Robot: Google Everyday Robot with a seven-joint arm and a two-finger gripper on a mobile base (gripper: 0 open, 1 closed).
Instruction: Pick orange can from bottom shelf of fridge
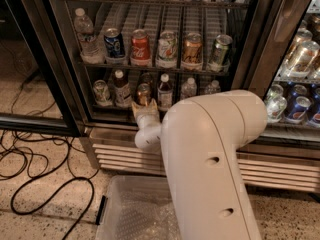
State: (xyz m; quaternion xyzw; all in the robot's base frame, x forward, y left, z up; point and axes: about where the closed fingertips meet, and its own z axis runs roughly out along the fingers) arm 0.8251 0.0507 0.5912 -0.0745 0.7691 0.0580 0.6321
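Observation:
The fridge (250, 44) stands open in front of me. The orange can (144, 92) stands at the front of the bottom shelf (114, 108), between a brown-label bottle (121, 89) and a white-capped bottle (165, 91). My gripper (145, 107) reaches onto the shelf right in front of the can, level with its lower half, and hides its base. My big white arm (215, 159) fills the lower right of the view and hides the shelf's right front.
A pale silver-green can (101, 91) stands at the shelf's left, with small bottles (188, 88) to the right. The rack above holds blue (114, 42), red (140, 45) and gold-orange (192, 48) cans. A clear plastic bin (135, 214) and black cables (45, 184) lie on the floor below.

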